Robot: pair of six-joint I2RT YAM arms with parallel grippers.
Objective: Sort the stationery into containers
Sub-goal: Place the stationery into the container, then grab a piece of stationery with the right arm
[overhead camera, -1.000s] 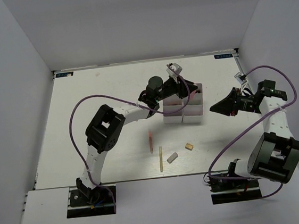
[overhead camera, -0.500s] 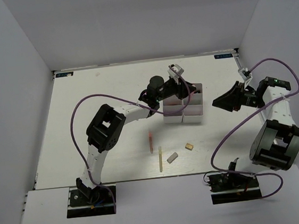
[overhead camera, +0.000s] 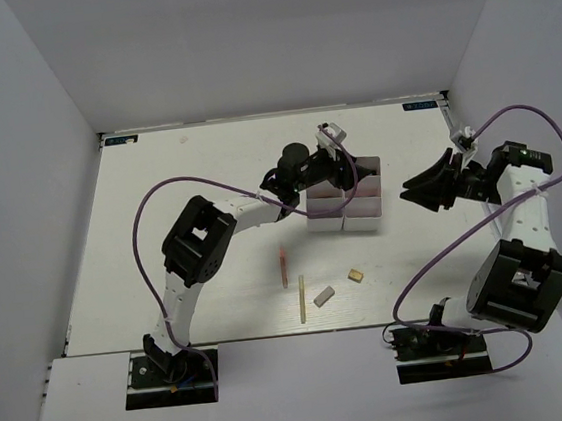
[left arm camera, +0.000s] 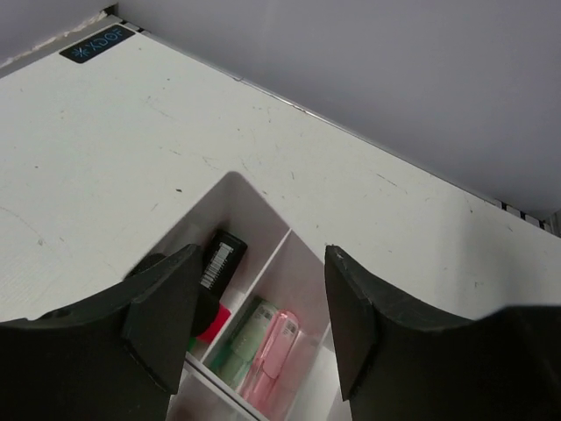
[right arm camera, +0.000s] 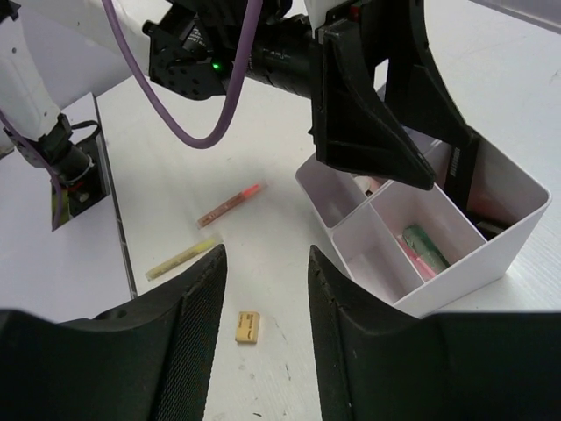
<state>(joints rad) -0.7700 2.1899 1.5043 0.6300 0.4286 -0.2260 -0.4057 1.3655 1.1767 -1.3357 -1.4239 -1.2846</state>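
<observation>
The white containers [overhead camera: 346, 204] stand at mid table. My left gripper [overhead camera: 341, 167] hovers open and empty over their far rows. In the left wrist view the gripper [left arm camera: 261, 307] frames a black-pink marker [left arm camera: 218, 260], a green marker [left arm camera: 244, 338] and a pink marker [left arm camera: 273, 349] lying in the bins. My right gripper [overhead camera: 422, 191] is open and empty, right of the containers. In its wrist view the gripper [right arm camera: 266, 267] frames a tan eraser [right arm camera: 246, 327]. A pink stick [overhead camera: 284, 266], yellow stick [overhead camera: 302, 300], grey eraser [overhead camera: 323, 296] and the tan eraser [overhead camera: 355, 275] lie on the table. The blue-capped tube is not visible.
White walls enclose the table on the left, far and right sides. Purple cables loop over both arms. The left arm [right arm camera: 263, 61] reaches across above the containers [right arm camera: 421, 254] in the right wrist view. The arm bases sit on the near ledge.
My right gripper has moved a little to the right and toward the far side, its arm rising. My left gripper stays over the containers, almost still.
</observation>
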